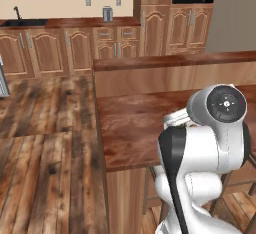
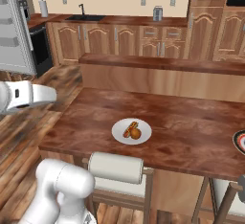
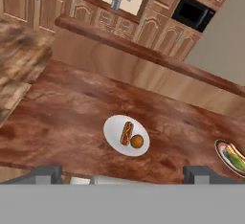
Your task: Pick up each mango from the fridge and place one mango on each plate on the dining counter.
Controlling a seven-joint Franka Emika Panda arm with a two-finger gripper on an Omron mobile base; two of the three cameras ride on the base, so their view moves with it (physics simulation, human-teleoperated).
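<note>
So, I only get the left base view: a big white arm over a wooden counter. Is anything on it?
Observer: Yes, a white plate on the dining counter holds an orange-red mango beside a hot dog.
Operator: Just one plate?
Observer: No, a dark-rimmed plate further right holds a yellow-green mango.
Operator: Are the fingers holding anything?
Observer: No, the fingers stand open and empty.
</note>
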